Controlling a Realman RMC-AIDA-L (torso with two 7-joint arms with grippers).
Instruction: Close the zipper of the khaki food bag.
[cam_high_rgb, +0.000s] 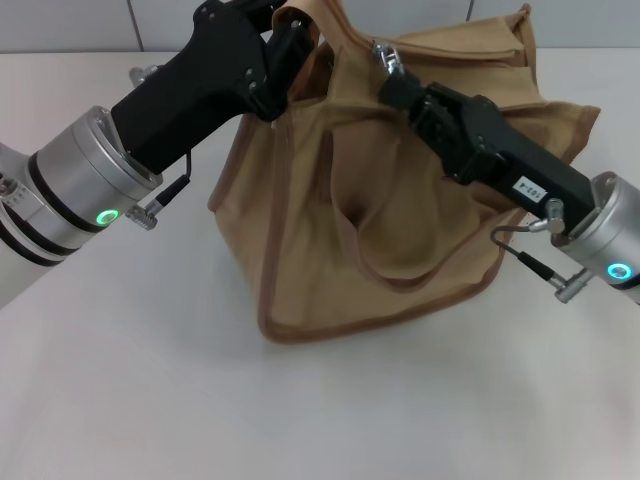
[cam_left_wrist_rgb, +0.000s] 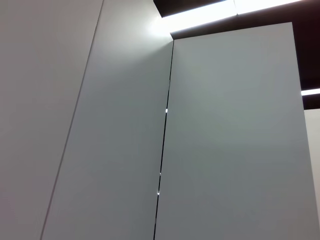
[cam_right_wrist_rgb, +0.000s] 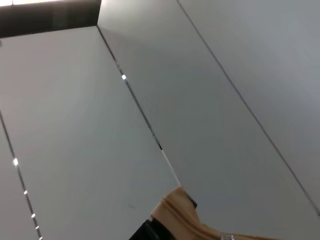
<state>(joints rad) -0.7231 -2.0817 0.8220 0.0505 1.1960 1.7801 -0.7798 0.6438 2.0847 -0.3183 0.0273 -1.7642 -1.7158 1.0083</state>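
The khaki food bag (cam_high_rgb: 370, 220) is seen in the centre of the head view, standing on the white bench (cam_high_rgb: 200, 400) with its carry handle facing the camera, and the zipper's silver pull tab (cam_high_rgb: 387, 55) is found at the bag's top edge, upper centre of the frame. The right hand (cam_high_rgb: 398, 88) is closed on that tab. The left hand (cam_high_rgb: 290, 50) is pressed against the bag's top left corner by a strap, and grips the bag there.

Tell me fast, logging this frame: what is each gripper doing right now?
Left gripper: at the khaki food bag's top left end, gripping it.
Right gripper: at the silver pull tab of the zipper, closed on it.
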